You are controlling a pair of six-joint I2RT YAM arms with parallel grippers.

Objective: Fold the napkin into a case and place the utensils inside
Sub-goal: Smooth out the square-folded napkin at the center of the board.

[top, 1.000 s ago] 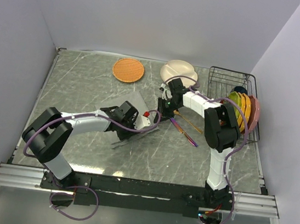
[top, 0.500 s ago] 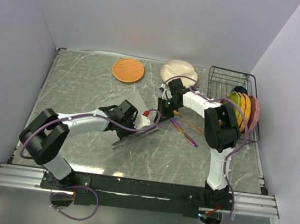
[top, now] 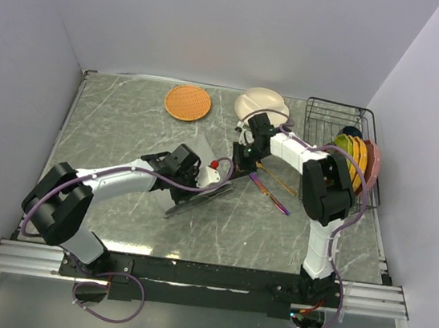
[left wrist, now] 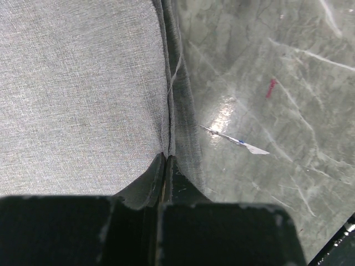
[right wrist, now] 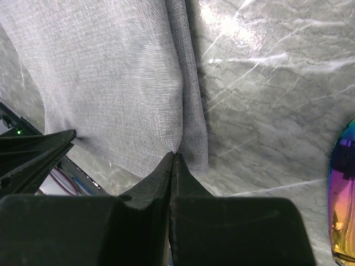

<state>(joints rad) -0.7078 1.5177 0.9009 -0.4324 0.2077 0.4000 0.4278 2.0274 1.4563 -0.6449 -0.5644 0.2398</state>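
Bench centre, seen from the overhead camera: both of my arms meet over the napkin [top: 199,198], which sits mid-bench between them, a grey cloth doubled over on itself with a darker folded edge running along its near side. The left end effector [top: 217,180] reaches in from the left and the right end effector [top: 240,163] comes down from the far right, their tips close together at the cloth's right-hand corner.

From the left wrist camera, the left end effector [left wrist: 165,160] is clenched, its two black fingers pressed together on the napkin [left wrist: 83,94] right at the seam where two layers meet. Marbled grey bench [left wrist: 266,66] shows to the right of the cloth, with a small red mark [left wrist: 272,87] and a pale scrap [left wrist: 239,144] on it.

From the right wrist camera, the right end effector [right wrist: 173,158] is likewise clamped tight on the napkin [right wrist: 122,83], pinching it at the fold line between a wide panel and a narrow strip. I cannot tell how much of the cloth rests on the bench.

The utensils lie outside the cloth, just right of it: the iridescent purple knife [top: 268,193], whose tip also glints at the edge of the right wrist view, and the gold spoon [top: 279,181] beside it. Further back sit a round orange mat [top: 188,102], a cream plate [top: 261,102] and a wire rack [top: 331,114] holding coloured plates [top: 355,162] on edge.
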